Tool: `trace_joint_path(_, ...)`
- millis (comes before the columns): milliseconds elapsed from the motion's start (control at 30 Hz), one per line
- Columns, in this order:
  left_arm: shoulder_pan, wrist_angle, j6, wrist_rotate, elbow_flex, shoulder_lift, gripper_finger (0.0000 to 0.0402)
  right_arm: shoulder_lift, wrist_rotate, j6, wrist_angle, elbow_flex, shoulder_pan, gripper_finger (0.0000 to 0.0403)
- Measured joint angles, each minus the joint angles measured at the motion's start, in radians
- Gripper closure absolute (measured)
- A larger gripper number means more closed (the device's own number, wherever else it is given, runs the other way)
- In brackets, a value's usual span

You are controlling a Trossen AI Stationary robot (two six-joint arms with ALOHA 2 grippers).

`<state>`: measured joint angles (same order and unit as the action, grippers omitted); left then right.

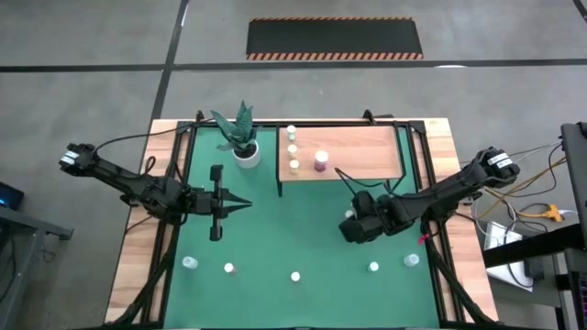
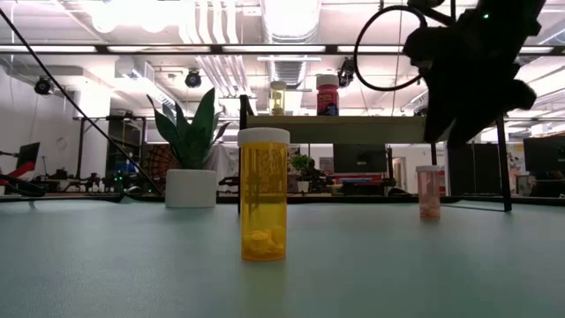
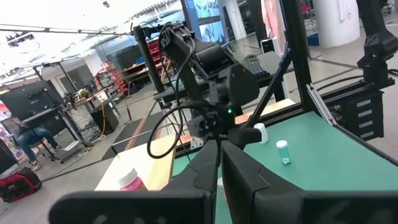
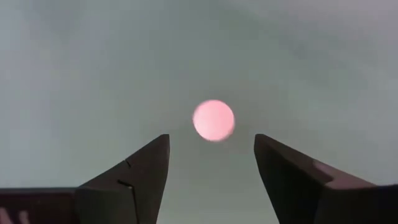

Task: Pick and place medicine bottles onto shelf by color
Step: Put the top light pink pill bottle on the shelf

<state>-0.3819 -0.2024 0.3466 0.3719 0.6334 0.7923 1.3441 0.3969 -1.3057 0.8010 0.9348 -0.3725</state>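
left gripper (image 1: pixel 246 203): fingers pressed together, holding nothing, parked over the green mat (image 1: pixel 266 243) left of centre, pointing toward the right arm.
plant pot (image 1: pixel 246 154): white, green leaves, at the mat's far left corner area, just left of the shelf.
front row on mat: five small bottles spread left to right near the front edge: teal-ish (image 1: pixel 190 263), pale pink (image 1: pixel 229 269), white-capped (image 1: pixel 295 276), teal (image 1: pixel 373 267), white (image 1: pixel 412 260).
yellow bottle (image 2: pixel 263 194): upright, white cap, closest to the low camera, pills visible at its bottom.
shelf (image 1: pixel 367 151): light wood, black frame, at the far side of the mat, right of the plant.
shelf contents: one green and two pale-yellow bottles (image 1: pixel 292 148) in a column along the left edge; magenta bottle (image 1: pixel 321 161) just right of them.
right gripper (image 1: pixel 352 223): fingers spread wide, gripping nothing, pointing down just in front of the shelf.
pink bottle (image 4: pixel 213 121): upright on the mat, directly under the right gripper, cap seen between the two fingertips, not touching either.
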Motion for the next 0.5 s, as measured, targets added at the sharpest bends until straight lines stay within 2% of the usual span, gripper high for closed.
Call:
trace_joint_path(233,0.000,0.000,0.000,0.000,0.000,0.000,0.0398,0.000,0.068,0.007,-0.110,-0.066,0.000,0.0177)
trace_joint_path(500,0.000,0.000,0.000,0.000,0.000,0.000,0.0398,0.000,0.079,0.019,-0.254,-0.150,0.000,0.0177)
